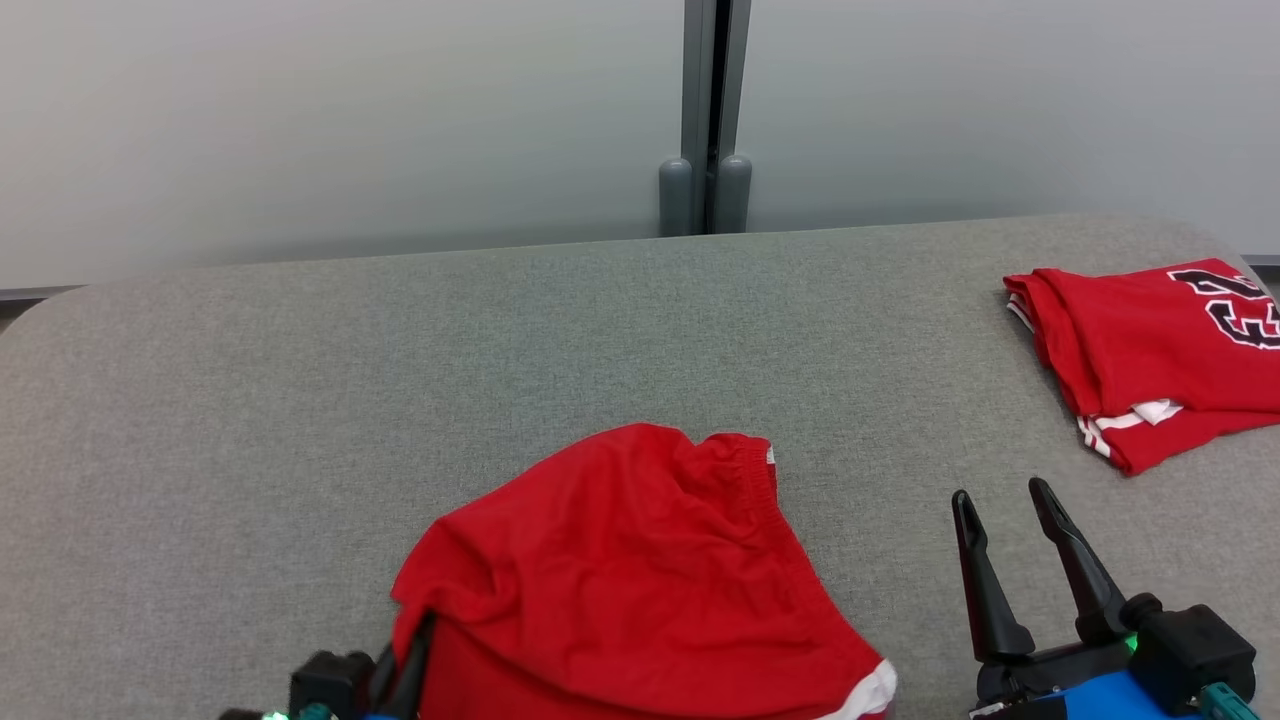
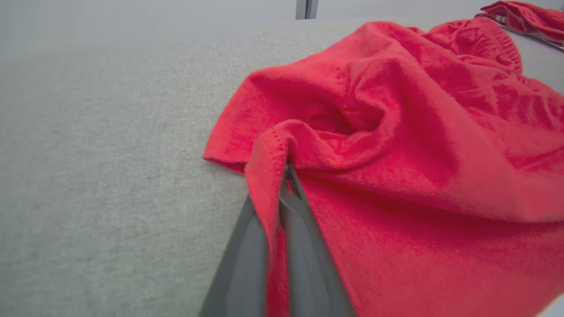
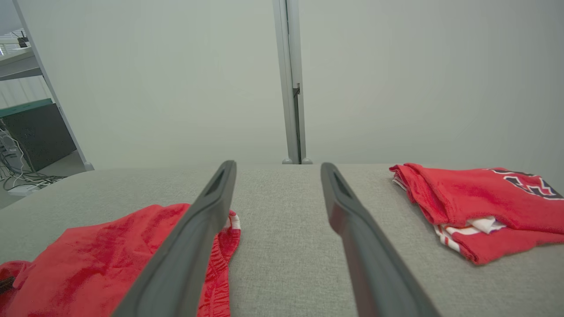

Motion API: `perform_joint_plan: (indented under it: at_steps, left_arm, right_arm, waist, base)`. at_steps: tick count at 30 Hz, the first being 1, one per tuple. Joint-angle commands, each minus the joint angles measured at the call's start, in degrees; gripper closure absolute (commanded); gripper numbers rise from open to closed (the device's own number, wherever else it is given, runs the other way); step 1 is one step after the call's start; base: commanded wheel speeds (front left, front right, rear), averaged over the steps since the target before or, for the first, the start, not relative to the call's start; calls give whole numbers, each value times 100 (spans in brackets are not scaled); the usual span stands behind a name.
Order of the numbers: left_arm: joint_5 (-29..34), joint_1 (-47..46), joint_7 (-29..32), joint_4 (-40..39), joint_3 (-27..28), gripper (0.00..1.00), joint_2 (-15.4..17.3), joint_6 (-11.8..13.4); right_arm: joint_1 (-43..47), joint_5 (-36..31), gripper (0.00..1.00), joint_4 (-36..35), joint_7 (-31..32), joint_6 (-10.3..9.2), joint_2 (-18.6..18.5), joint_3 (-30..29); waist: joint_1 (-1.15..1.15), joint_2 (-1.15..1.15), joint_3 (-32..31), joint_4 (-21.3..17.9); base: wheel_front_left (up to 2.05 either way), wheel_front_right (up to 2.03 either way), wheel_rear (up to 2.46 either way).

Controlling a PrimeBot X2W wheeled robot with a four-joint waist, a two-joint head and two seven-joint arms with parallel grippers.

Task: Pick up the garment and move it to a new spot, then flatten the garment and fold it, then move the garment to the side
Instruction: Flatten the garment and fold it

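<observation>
The garment [image 1: 640,570] is a crumpled pair of red shorts with a white-trimmed hem, lying at the near middle of the grey table [image 1: 300,400]. My left gripper [image 1: 415,640] is at its lower left corner, shut on a stitched edge of the garment [image 2: 396,145]; in the left wrist view the red cloth is pinched between the fingers [image 2: 304,246] of the left gripper [image 2: 286,169]. My right gripper [image 1: 1000,495] stands open to the right of the garment [image 3: 88,259], above bare table. The right gripper [image 3: 275,169] holds nothing.
A folded red jersey [image 1: 1150,350] with black numerals and white trim lies at the table's far right edge, also the folded jersey [image 3: 480,207] in the right wrist view. A pale wall with a grey post [image 1: 705,110] stands behind the table.
</observation>
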Motion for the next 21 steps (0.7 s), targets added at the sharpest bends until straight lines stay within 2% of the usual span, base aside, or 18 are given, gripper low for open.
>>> perform_joint_plan:
  at_steps: [1, 9, 10, 11, 15, 21]
  left_arm:
    - [-44, -172, -23, -53, 88, 100, 83, 21]
    - [-93, -841, -24, 157, 391, 100, 238, 47]
    - [-89, -857, -24, 257, 393, 82, 228, 45]
    - [-97, -877, -25, 306, 406, 0, 209, 47]
    - [-162, -706, -25, 112, 602, 0, 136, 136]
    - [-100, -266, -25, -1073, 1047, 0, -7, 279]
  right_arm:
    - [-63, 25, 0, 1, -17, 0, -37, -27]
    - [-130, 0, 0, 130, -17, 0, -56, -105]
    - [-123, -5, 0, 149, -17, 0, -48, -97]
    - [-108, -3, 0, 171, -17, 0, -42, -93]
    - [6, 43, 0, 210, -17, 0, -16, -146]
    - [147, 36, 0, 187, -17, 0, 30, -309]
  waist:
    - [-1, 0, 11, -4]
    - [-1, 0, 58, -121]
    - [-1, 0, 47, -134]
    - [-1, 0, 28, -142]
    - [-1, 0, -82, -110]
    - [-1, 0, -257, 123]
  base:
    - [0, 0, 0]
    - [0, 0, 0]
    - [0, 0, 0]
    - [0, 0, 0]
    - [0, 0, 0]
    - [0, 0, 0]
